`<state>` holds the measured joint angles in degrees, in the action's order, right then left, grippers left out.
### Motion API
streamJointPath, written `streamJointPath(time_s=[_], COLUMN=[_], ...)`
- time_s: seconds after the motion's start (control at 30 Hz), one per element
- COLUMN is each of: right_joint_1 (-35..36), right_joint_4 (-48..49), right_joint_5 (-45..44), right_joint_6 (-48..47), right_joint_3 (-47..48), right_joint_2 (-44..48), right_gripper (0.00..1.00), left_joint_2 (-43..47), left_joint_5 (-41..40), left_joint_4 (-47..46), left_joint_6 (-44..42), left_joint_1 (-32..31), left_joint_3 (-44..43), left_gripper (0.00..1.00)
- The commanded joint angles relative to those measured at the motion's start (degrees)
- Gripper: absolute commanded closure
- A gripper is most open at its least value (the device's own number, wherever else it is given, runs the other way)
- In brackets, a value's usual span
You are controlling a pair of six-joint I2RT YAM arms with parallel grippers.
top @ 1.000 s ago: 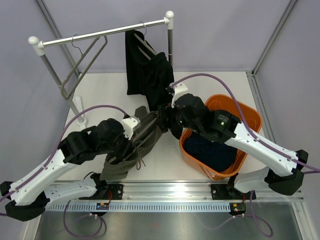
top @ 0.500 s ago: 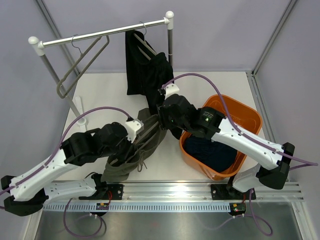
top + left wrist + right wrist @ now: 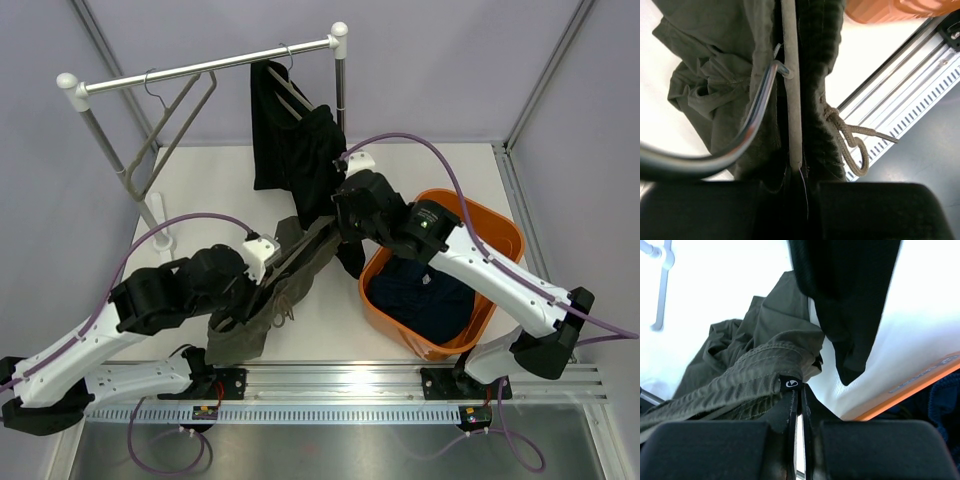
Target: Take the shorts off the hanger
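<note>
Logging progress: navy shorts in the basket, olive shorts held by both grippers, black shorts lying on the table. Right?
No. The top view shows the black shorts hanging from the rail, not on the table. Navy shorts are in the basket; left gripper and right gripper hold the olive shorts.

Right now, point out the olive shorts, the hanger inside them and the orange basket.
olive shorts [image 3: 245, 335]: top external view, on the bunched lower leg fabric.
hanger [image 3: 792, 100]: left wrist view, on its grey bar.
orange basket [image 3: 497, 222]: top external view, on the far rim.
</note>
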<state>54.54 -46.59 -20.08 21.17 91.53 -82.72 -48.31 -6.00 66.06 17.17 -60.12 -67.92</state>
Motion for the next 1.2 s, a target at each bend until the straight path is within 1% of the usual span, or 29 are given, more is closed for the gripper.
streamJointPath(time_s=[0.0,0.13,0.17,0.27,0.4,0.53,0.63,0.73,0.97,1.17], right_joint_1=[-4.61,-7.52,-8.13,-9.02,-9.19,-9.72,-9.81,-9.98,-10.77,-10.69], right_joint_4=[-1.13,-0.52,-0.35,0.01,-1.92,-1.66,-1.40,-0.79,1.85,3.43], right_joint_5=[-3.22,-1.90,-1.72,-1.55,-3.73,-3.13,-2.95,-2.95,-1.90,0.91], right_joint_6=[-2.18,-2.62,-2.80,-3.67,-4.99,-5.70,-5.79,-5.17,-3.59,-1.40], right_joint_3=[3.04,2.87,2.87,5.05,8.66,10.25,11.13,8.25,0.77,-3.45], right_joint_2=[-1.22,-1.66,-1.74,-2.44,-5.08,-7.28,-8.42,-7.82,-4.48,-0.17], right_gripper=[0.96,0.96,0.96,0.95,0.95,0.95,0.95,0.96,0.97,1.00], left_joint_2=[2.08,2.17,2.26,1.74,1.38,1.29,0.94,2.08,4.72,6.39], left_joint_5=[3.98,5.64,7.48,8.02,8.29,8.46,6.28,2.32,-0.24,-4.01], left_joint_4=[-2.96,-2.87,-2.87,-2.87,-3.31,-3.13,-3.13,-2.87,-2.25,-4.45], left_joint_6=[-1.87,-2.84,-3.28,-4.33,-4.51,-4.95,-4.60,-3.64,-2.67,-1.53], left_joint_1=[-0.44,-0.88,-1.05,-2.02,-3.60,-5.53,-6.85,-6.86,-6.94,-6.86], left_joint_3=[-3.71,-4.06,-3.89,-3.54,-3.71,-3.27,-3.27,-5.02,-8.19,-9.07], left_gripper=[1.00,1.00,1.00,1.00,1.00,1.00,1.00,1.00,1.00,1.00])
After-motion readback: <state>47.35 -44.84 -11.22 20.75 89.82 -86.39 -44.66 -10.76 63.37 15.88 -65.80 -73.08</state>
